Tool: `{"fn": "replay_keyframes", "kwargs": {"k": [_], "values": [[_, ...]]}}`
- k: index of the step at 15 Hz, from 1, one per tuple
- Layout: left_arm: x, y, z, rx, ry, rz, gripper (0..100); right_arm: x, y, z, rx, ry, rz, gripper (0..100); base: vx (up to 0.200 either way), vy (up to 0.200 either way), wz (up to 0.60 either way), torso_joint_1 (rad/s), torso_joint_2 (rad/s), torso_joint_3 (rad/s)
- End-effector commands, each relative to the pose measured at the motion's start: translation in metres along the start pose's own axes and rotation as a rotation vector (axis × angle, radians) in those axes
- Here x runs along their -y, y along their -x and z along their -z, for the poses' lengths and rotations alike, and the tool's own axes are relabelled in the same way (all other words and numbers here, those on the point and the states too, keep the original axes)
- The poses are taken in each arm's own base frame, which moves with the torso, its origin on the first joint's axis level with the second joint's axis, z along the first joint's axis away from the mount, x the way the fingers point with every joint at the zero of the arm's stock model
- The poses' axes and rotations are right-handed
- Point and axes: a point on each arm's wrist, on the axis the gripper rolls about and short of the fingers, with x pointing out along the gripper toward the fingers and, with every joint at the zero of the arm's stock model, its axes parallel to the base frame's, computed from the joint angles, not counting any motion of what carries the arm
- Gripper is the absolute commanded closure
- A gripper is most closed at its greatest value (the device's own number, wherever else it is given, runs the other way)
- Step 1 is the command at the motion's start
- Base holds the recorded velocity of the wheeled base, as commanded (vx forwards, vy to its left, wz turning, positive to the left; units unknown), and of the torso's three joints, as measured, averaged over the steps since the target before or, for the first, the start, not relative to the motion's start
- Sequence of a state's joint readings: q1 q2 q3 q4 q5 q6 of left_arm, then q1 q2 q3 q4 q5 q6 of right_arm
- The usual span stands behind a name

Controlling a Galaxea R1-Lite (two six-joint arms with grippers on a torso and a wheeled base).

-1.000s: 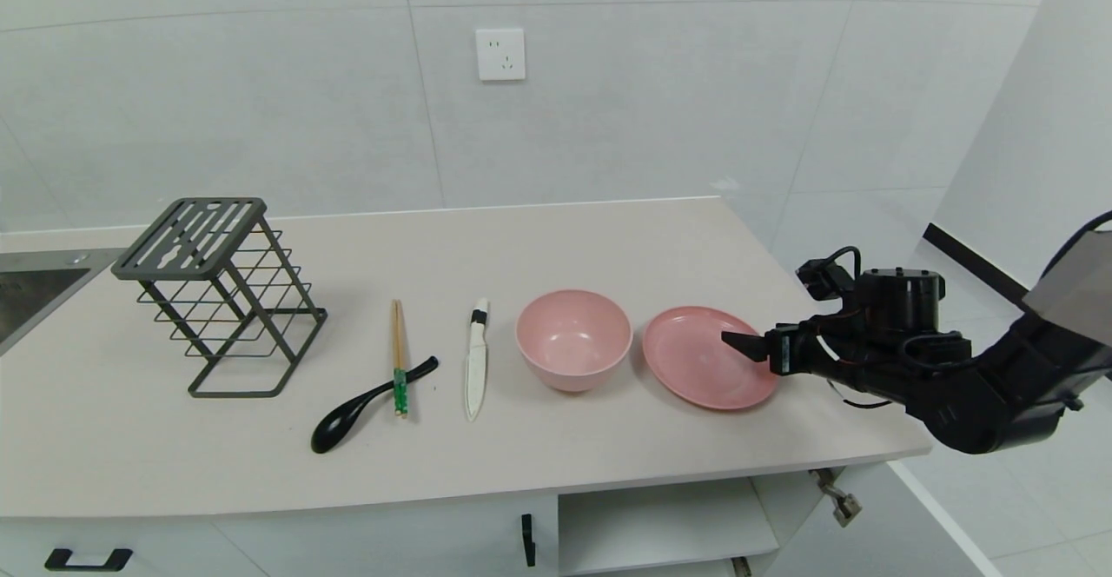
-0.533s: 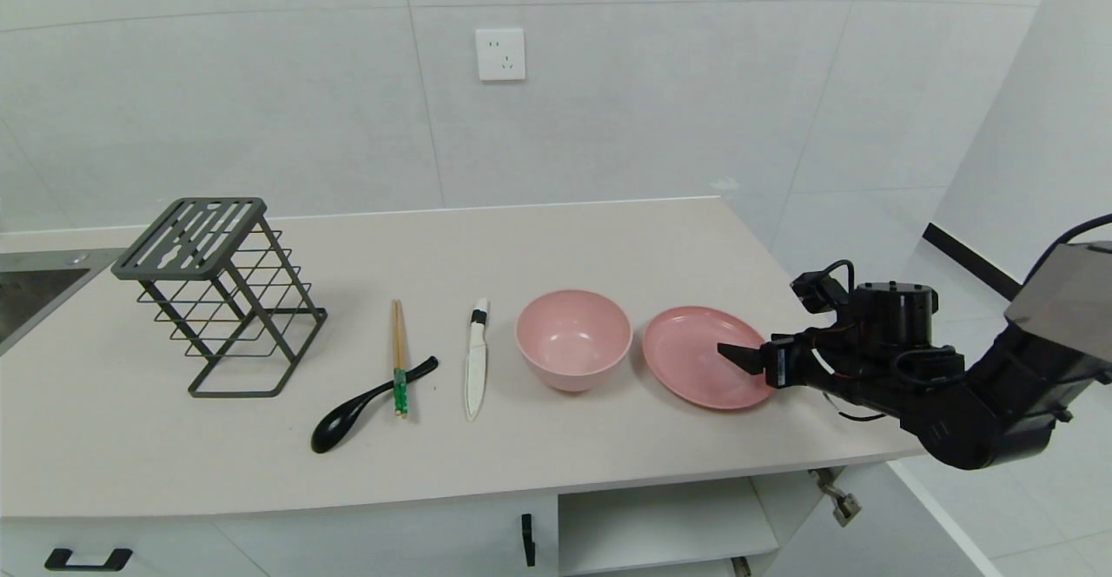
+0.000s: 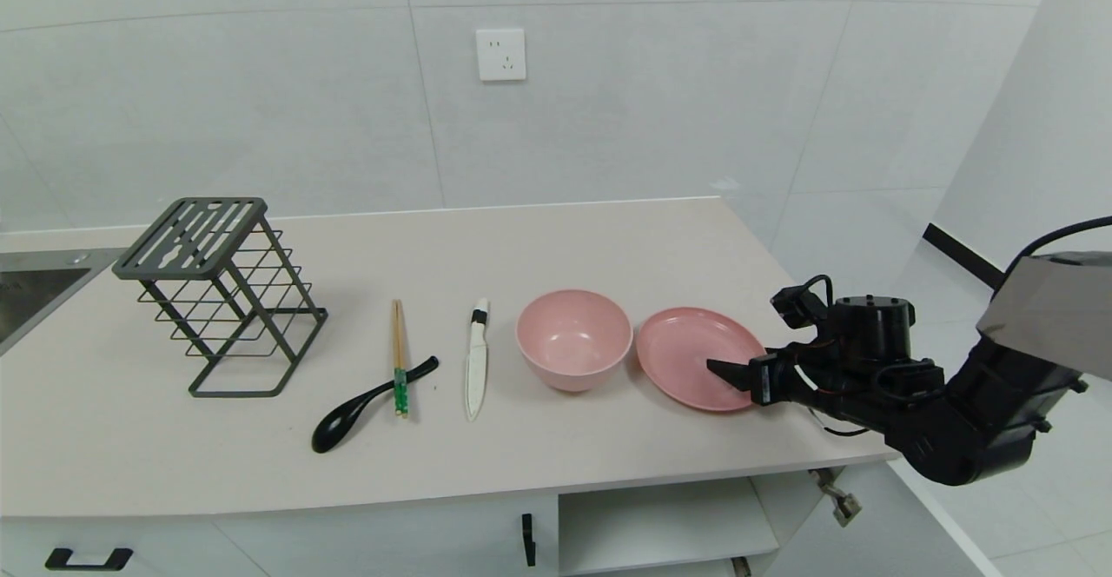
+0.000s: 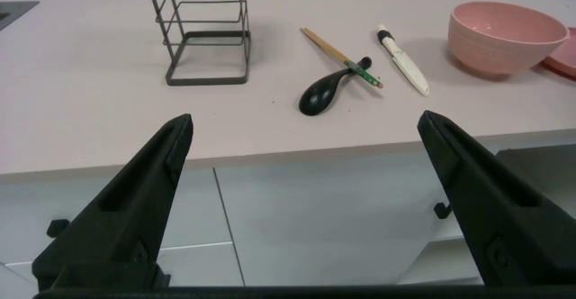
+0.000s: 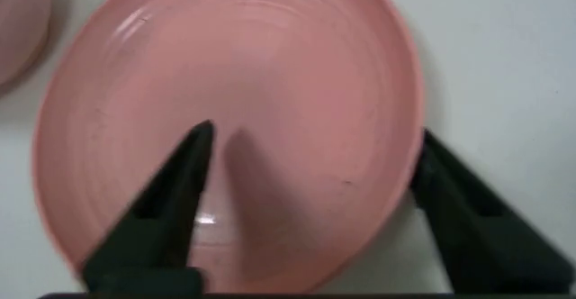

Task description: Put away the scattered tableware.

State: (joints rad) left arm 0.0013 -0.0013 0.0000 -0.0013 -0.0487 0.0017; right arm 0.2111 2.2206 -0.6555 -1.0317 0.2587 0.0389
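Right gripper (image 3: 735, 376), spread open, sits at the pink plate (image 3: 682, 353) on its rim farthest from the pink bowl (image 3: 573, 339), which the plate lies just beside on the worktop (image 3: 521, 238), one finger over the dish, the other outside, perhaps not yet touching.

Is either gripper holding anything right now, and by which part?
Nothing is held. The right gripper is open, straddling the rim of the pink plate without clamping it. The left gripper is open and empty.
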Motion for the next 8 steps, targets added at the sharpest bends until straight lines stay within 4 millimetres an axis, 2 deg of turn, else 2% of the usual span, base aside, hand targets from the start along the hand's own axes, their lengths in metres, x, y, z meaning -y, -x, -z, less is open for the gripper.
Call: {"fn": "replay_keyframes", "kwargs": {"k": [1,3,4,6,8], "values": [[0.0,0.0,0.0,-0.001,0.0,0.002,0,0.001,0.0,0.002,-0.014,-0.005,0.014,100,0.0,0.0,0.0,0.0,0.0,0.0],[0.0,0.0,0.0,-0.001,0.002,0.0,0,0.015,-0.001,0.014,-0.053,-0.031,0.138,100,0.0,0.0,0.0,0.0,0.0,0.0],[0.0,0.0,0.0,0.001,0.002,0.002,0,0.017,-0.001,0.016,-0.059,-0.028,0.144,100,0.0,0.0,0.0,0.0,0.0,0.0],[0.0,0.0,0.0,0.001,-0.001,0.003,0,0.018,0.0,0.014,-0.04,-0.008,0.147,100,0.0,0.0,0.0,0.0,0.0,0.0],[0.0,0.0,0.0,0.002,-0.006,0.005,0,0.015,0.001,0.003,0.035,0.022,0.139,100,0.0,0.0,0.0,0.0,0.0,0.0]]}}
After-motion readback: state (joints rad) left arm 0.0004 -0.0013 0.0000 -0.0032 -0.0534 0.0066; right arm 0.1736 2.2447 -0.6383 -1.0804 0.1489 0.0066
